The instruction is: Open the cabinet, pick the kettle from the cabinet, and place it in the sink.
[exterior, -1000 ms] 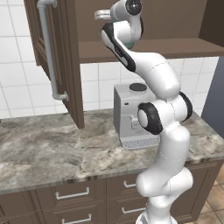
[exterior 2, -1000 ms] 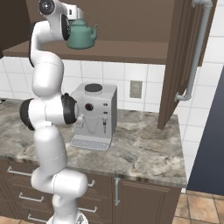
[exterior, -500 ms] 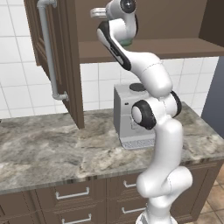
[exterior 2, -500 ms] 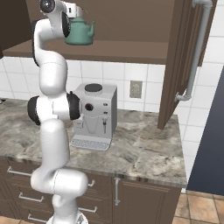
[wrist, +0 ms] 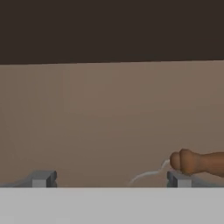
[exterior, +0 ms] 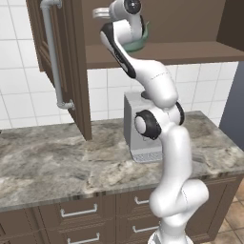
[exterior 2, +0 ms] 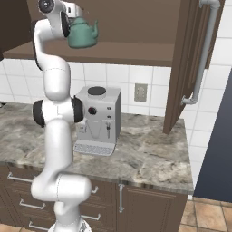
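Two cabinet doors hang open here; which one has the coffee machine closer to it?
The door on the robot's left: the coffee machine stands nearer it. The other door hangs farther right.

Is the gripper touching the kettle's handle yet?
Cannot tell. In the hand view the open gripper has its right finger directly below the brown grip of the kettle, with no clear gap or contact visible. The right base view hides it behind the hand.

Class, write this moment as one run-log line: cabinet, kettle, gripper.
dark brown wooden wall cabinet: door open | teal-green rounded kettle: on cabinet shelf, not gripped | gripper: open, beside kettle's brown handle top
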